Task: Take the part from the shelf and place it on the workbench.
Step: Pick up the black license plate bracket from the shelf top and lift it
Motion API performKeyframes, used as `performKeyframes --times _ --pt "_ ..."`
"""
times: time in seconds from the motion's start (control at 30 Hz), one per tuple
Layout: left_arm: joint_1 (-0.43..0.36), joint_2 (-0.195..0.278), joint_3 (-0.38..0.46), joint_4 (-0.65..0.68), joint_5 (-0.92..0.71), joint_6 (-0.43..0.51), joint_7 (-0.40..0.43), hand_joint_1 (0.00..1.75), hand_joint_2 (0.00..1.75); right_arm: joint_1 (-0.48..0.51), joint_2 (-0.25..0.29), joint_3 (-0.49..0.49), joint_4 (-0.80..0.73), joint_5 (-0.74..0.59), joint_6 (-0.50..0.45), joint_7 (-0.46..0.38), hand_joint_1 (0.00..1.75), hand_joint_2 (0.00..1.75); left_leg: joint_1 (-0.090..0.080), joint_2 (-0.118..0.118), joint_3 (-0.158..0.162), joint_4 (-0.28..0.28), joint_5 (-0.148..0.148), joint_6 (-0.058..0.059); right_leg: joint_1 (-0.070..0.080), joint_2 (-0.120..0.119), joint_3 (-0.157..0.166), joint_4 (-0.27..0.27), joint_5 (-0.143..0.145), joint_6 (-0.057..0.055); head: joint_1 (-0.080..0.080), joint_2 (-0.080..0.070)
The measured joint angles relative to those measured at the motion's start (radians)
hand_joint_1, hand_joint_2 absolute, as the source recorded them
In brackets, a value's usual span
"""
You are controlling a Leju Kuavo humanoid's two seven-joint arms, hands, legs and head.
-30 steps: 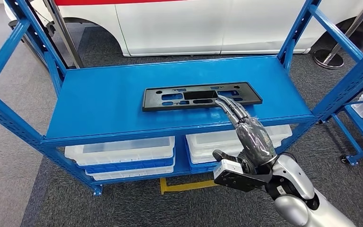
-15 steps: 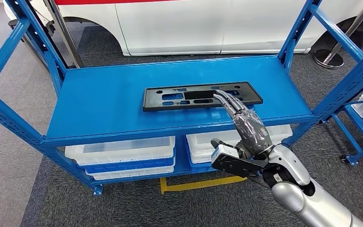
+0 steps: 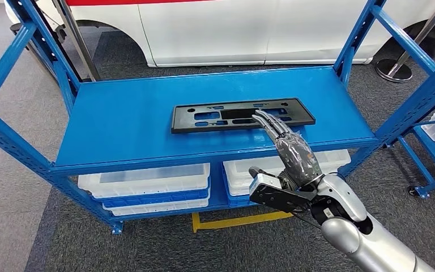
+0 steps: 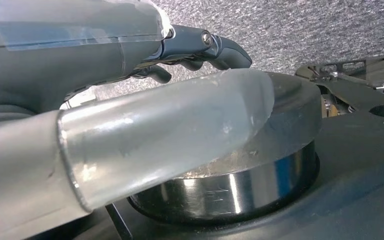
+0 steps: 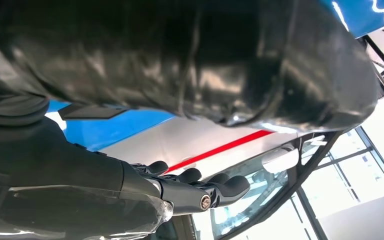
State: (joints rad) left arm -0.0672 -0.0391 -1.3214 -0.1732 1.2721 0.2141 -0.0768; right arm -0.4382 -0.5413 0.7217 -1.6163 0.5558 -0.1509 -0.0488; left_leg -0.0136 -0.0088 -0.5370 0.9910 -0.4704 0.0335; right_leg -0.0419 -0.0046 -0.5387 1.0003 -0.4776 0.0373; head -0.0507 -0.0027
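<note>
Right hand (image 3: 295,152) reaches flat over the part (image 3: 242,114) on the shelf (image 3: 124,122), fingers extended, gripping nothing, lining up a grasp.

Head view: from high up, facing forward and down onto the blue shelf (image 3: 119,122). Right wrist view: close behind the right hand (image 5: 190,192), sharing that shelf's blue surface. Left wrist view: close behind the left hand (image 4: 130,100), toward grey carpet (image 4: 305,30).

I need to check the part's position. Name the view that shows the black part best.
Head view: the whole black part lies flat on the blue shelf, with the right hand reaching its near edge. The right wrist view gives a dark sliver that may be it. The left wrist view looks at the floor.
</note>
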Motion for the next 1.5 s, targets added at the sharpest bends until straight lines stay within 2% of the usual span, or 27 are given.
performKeyframes --times 0.2,0.33,0.37,0.43,0.5,0.53,0.57,0.6,0.63,0.67,0.7,0.77,0.83,0.9,0.93,1.0,1.03,1.07,1.1,1.17,1.2,1.23,1.27,1.37,1.4,1.43,1.5 --pt "0.000 0.004 0.000 0.000 -0.001 -0.009 -0.001 0.00 0.00 0.011 0.011 0.000 0.000 0.008 0.008 0.001 0.00 0.00 -0.005 0.000 -0.005 0.007 -0.002 0.004 -0.004 -0.001 -0.002 -0.002 0.003 0.006 0.000 0.000" --pt "0.000 0.005 0.000 0.000 -0.001 -0.016 -0.001 0.00 0.00 0.014 0.018 0.000 0.000 0.016 0.015 0.002 0.00 0.00 -0.004 0.000 -0.004 0.001 -0.002 0.020 -0.005 0.000 -0.002 -0.002 0.000 0.019 0.000 0.000" --pt "0.000 0.005 0.000 0.000 -0.001 -0.017 -0.001 0.00 0.00 0.014 0.019 -0.001 0.000 0.018 0.018 0.002 0.00 0.00 -0.001 0.000 -0.001 -0.005 0.000 0.026 -0.005 0.000 -0.011 0.017 -0.011 0.019 0.000 0.000" --pt "0.000 0.004 0.000 0.000 -0.001 -0.020 -0.001 0.00 0.00 0.016 0.020 -0.003 0.000 0.019 0.022 0.002 0.00 0.00 0.000 0.000 0.005 -0.012 0.001 0.036 0.000 0.001 -0.064 0.121 -0.061 0.015 0.001 0.000" --pt "0.000 0.004 0.000 0.000 -0.001 -0.022 0.000 0.00 0.00 0.023 0.021 -0.003 0.002 0.019 0.023 0.002 0.00 0.00 -0.005 0.000 0.007 -0.010 -0.003 0.042 0.007 0.002 -0.147 0.261 -0.110 0.009 0.000 0.000" --pt "0.001 0.004 0.000 0.000 -0.001 -0.023 0.000 0.00 0.00 0.026 0.021 -0.003 0.003 0.020 0.023 0.002 0.00 0.00 -0.009 -0.001 0.010 -0.009 -0.007 0.044 0.010 0.002 -0.175 0.298 -0.110 0.005 0.000 0.000" --pt "0.001 0.004 0.000 0.000 -0.001 -0.025 0.000 0.00 0.00 0.028 0.021 -0.003 0.004 0.020 0.023 0.002 0.00 0.00 -0.012 -0.002 0.016 -0.008 -0.012 0.045 0.013 0.002 -0.183 0.296 -0.087 0.000 0.000 0.000" --pt "0.002 0.002 0.000 0.000 -0.002 -0.026 0.000 0.00 0.00 0.029 0.022 -0.003 0.004 0.020 0.023 0.002 0.00 0.00 -0.015 -0.004 0.025 -0.006 -0.019 0.044 0.017 0.002 -0.171 0.253 -0.045 -0.008 0.000 0.000" --pt "0.002 0.001 0.000 0.000 -0.002 -0.027 0.000 0.00 0.00 0.030 0.022 -0.003 0.005 0.021 0.024 0.002 0.00 0.00 -0.017 -0.006 0.034 -0.005 -0.028 0.043 0.022 0.002 -0.145 0.186 0.000 -0.017 0.000 0.000" --pt "0.002 -0.002 0.000 0.000 -0.002 -0.027 0.000 0.00 0.00 0.030 0.022 -0.004 0.006 0.021 0.024 0.002 0.00 0.00 -0.020 -0.007 0.041 -0.003 -0.036 0.041 0.028 0.002 -0.119 0.124 0.032 -0.028 0.000 0.000" --pt "0.002 -0.004 0.000 0.000 -0.003 -0.028 0.000 0.00 0.00 0.029 0.023 -0.004 0.007 0.021 0.025 0.002 0.00 0.00 -0.021 -0.008 0.044 -0.001 -0.044 0.037 0.032 0.002 -0.097 0.075 0.046 -0.035 0.000 0.000" --pt "0.003 -0.007 0.000 0.000 -0.005 -0.029 0.000 0.00 0.00 0.029 0.024 -0.006 0.008 0.022 0.027 0.002 0.00 0.00 -0.020 -0.008 0.044 0.000 -0.053 0.026 0.040 0.003 -0.082 0.043 0.036 -0.044 -0.001 0.000" --pt "0.002 -0.006 0.000 0.000 -0.007 -0.029 0.000 0.00 0.00 0.031 0.025 -0.009 0.007 0.024 0.029 0.002 0.00 0.00 -0.021 -0.007 0.053 -0.004 -0.062 0.015 0.035 0.004 -0.069 0.028 0.028 -0.049 -0.001 0.000" --pt "0.000 -0.005 0.000 0.000 -0.008 -0.029 0.000 0.00 0.00 0.030 0.027 -0.013 0.007 0.026 0.031 0.002 0.00 0.00 -0.021 -0.005 0.042 0.037 -0.084 0.001 0.023 0.003 -0.042 0.010 0.020 -0.056 -0.005 0.000" --pt "0.000 -0.004 0.000 0.000 -0.008 -0.029 -0.001 0.00 0.00 0.030 0.029 -0.014 0.006 0.028 0.032 0.002 0.00 0.00 -0.017 -0.004 0.012 0.092 -0.103 -0.007 0.019 0.001 -0.029 0.003 0.015 -0.057 -0.006 0.000" --pt "-0.006 -0.004 0.000 0.000 -0.010 -0.030 -0.005 0.00 0.00 0.033 0.030 -0.015 0.006 0.030 0.035 0.002 0.00 0.00 -0.008 -0.003 -0.079 0.233 -0.140 -0.024 0.013 -0.002 -0.007 -0.001 -0.001 -0.057 -0.008 0.000" --pt "-0.009 -0.004 0.000 0.000 -0.011 -0.030 -0.007 0.00 0.00 0.036 0.031 -0.015 0.007 0.032 0.037 0.002 0.00 0.00 -0.004 -0.003 -0.116 0.280 -0.140 -0.031 0.009 -0.003 0.004 -0.001 -0.011 -0.054 -0.008 0.000" --pt "-0.012 -0.003 0.000 0.000 -0.012 -0.030 -0.008 0.00 0.00 0.038 0.031 -0.015 0.007 0.033 0.039 0.002 0.00 0.00 0.000 -0.002 -0.136 0.292 -0.119 -0.037 0.005 -0.003 0.019 -0.001 -0.023 -0.049 -0.009 0.000" --pt "-0.014 -0.002 0.000 0.000 -0.012 -0.030 -0.009 0.00 0.00 0.040 0.031 -0.015 0.007 0.034 0.040 0.002 0.00 0.00 0.004 -0.001 -0.137 0.265 -0.076 -0.043 0.001 -0.002 0.036 -0.001 -0.035 -0.044 -0.008 0.000" --pt "-0.011 -0.001 0.000 0.001 -0.012 -0.030 -0.007 0.00 0.00 0.043 0.032 -0.015 0.007 0.035 0.041 0.002 0.00 0.00 0.013 0.001 -0.110 0.152 0.025 -0.056 -0.008 0.002 0.070 -0.002 -0.061 -0.030 -0.008 0.000" --pt "-0.010 -0.001 0.000 0.001 -0.012 -0.030 -0.006 0.00 0.00 0.045 0.033 -0.015 0.007 0.036 0.041 0.002 0.00 0.00 0.015 0.000 -0.097 0.109 0.055 -0.059 -0.008 0.005 0.081 0.000 -0.071 -0.022 -0.010 0.000" --pt "-0.009 -0.001 0.000 0.002 -0.012 -0.030 -0.005 0.00 0.00 0.046 0.033 -0.015 0.007 0.036 0.042 0.002 0.00 0.00 0.015 -0.002 -0.085 0.081 0.060 -0.057 -0.007 0.008 0.086 0.002 -0.078 -0.014 -0.011 0.000" --pt "-0.008 -0.002 0.000 0.002 -0.012 -0.030 -0.004 0.00 0.00 0.049 0.034 -0.016 0.007 0.037 0.043 0.002 0.00 0.00 0.013 -0.004 -0.077 0.073 0.043 -0.050 -0.005 0.010 0.084 0.004 -0.082 -0.008 -0.012 0.000" --pt "-0.009 -0.002 0.000 0.002 -0.012 -0.030 -0.003 0.00 0.00 0.052 0.035 -0.018 0.007 0.037 0.043 0.002 0.00 0.00 0.015 -0.009 -0.060 0.049 0.004 -0.018 -0.003 0.010 0.077 0.014 -0.091 0.001 -0.011 0.000" --pt "-0.009 -0.002 0.000 0.002 -0.012 -0.030 -0.003 0.00 0.00 0.052 0.035 -0.019 0.006 0.037 0.042 0.002 0.00 0.00 0.016 -0.011 -0.054 0.047 -0.001 -0.008 -0.003 0.008 0.067 0.036 -0.099 0.002 -0.010 0.000" --pt "-0.009 -0.003 0.000 0.002 -0.012 -0.030 -0.003 0.00 0.00 0.051 0.035 -0.021 0.006 0.037 0.042 0.002 0.00 0.00 0.016 -0.011 -0.046 0.044 -0.007 0.000 -0.001 0.007 0.043 0.081 -0.114 0.002 -0.010 0.000" --pt "-0.006 -0.003 0.000 0.002 -0.012 -0.030 -0.003 0.00 0.00 0.053 0.035 -0.023 0.006 0.037 0.042 0.002 0.00 0.87 0.011 -0.012 -0.032 0.042 -0.017 0.012 0.006 0.005 -0.051 0.222 -0.150 -0.002 -0.009 0.000"
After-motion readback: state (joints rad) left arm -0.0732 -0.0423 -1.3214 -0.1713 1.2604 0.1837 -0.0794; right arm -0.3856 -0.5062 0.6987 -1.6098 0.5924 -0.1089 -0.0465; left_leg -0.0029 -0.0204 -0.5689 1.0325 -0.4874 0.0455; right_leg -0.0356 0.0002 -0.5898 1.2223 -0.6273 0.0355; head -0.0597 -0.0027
